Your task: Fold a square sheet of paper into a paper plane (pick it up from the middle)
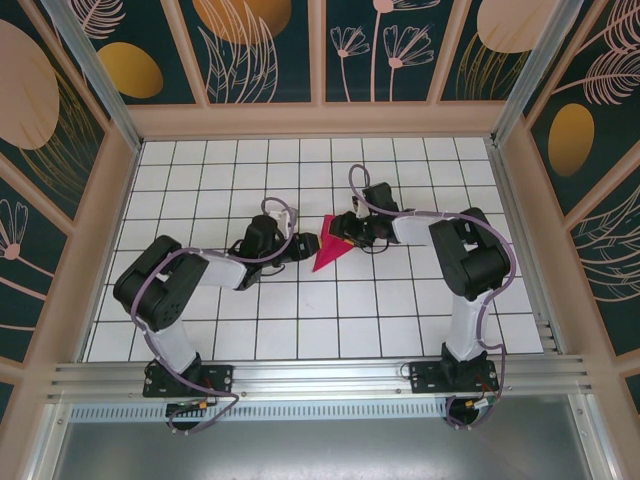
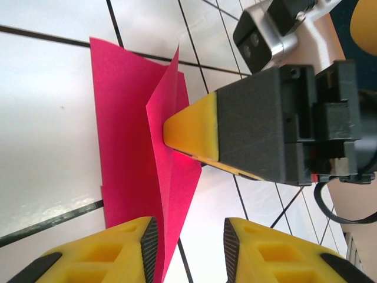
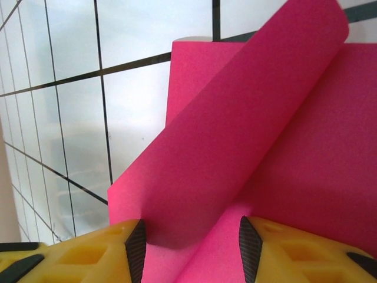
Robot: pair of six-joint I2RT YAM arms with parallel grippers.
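Magenta-pink square sheet of paper (image 1: pixel 328 248), creased down into a pointy triangle-ish shape, lying near the middle of the white grid-tiled tabletop (image 1: pixel 250 320), sharp tip aimed toward the near edge. Not flat, btw: one flap standing up off the rest in the left wrist view, and curling over like a loose roll in the right wrist view. Left gripper (image 1: pixel 308 246) right at the sheet's left edge, yellow fingers with black pads (image 2: pixel 149 240) clearly apart, lower edge of the raised flap hanging in the gap just beside one pad, nothing clamped. Right gripper (image 1: pixel 347 236) down on the sheet's upper right part, facing the left one across the paper, yellow fingertip planted against the pink just behind the standing flap. Jaws apart there too, straddling the curled flap, base of the roll tucked up against one pad. Both black-and-white arms (image 1: pixel 470 260) bent inward over the tiles, purple cables (image 1: pixel 352 185) looping along them. Further out, pale wooden frame (image 1: pixel 320 120) and dark teal wall panels (image 1: pixel 260 50) with leaf prints.
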